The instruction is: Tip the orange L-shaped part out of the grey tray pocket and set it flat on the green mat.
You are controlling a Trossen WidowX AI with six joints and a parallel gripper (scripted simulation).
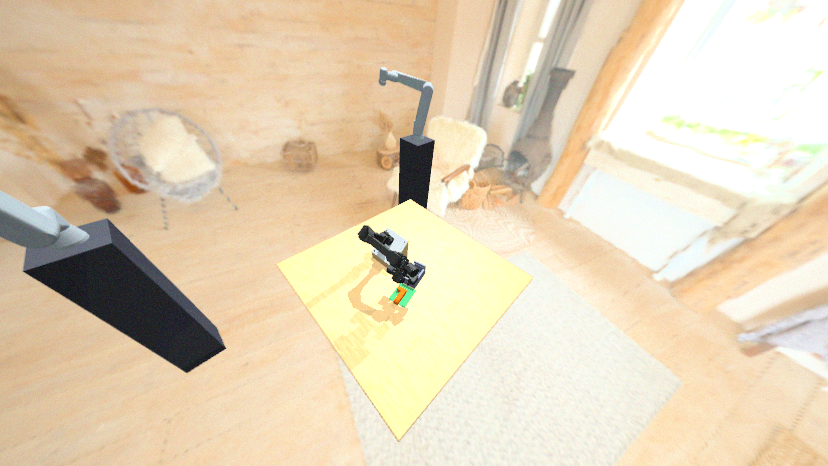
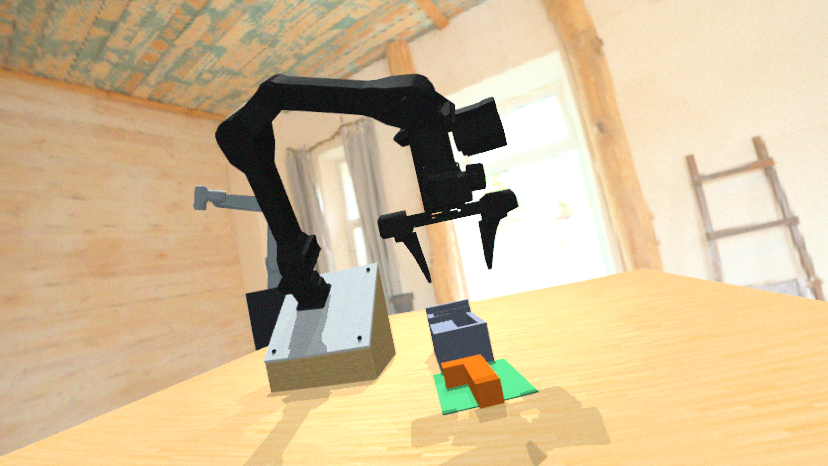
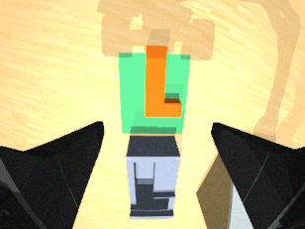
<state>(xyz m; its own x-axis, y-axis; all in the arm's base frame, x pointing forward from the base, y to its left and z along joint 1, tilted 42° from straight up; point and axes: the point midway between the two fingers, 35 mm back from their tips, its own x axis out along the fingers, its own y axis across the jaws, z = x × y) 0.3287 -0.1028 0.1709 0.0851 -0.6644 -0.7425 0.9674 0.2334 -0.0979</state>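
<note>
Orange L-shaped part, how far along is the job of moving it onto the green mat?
Done: the orange L-shaped part lies flat on the green mat, and the grey tray shows its pocket vacated. In hand: nothing; the black gripper hangs open above, apart from the part. Left: apparently nothing, though one end overhangs the mat's edge.

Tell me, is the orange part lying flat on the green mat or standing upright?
Lying flat. The orange part shows its whole L shape face-up on the green mat, and the open gripper hangs above without touching it.

My arm (image 2: 324,98) is matte black and blocky, with tapered, pointed fingers (image 2: 489,237), rising from a pale grey, wood-sided base (image 2: 353,324) with four dark screws
</note>
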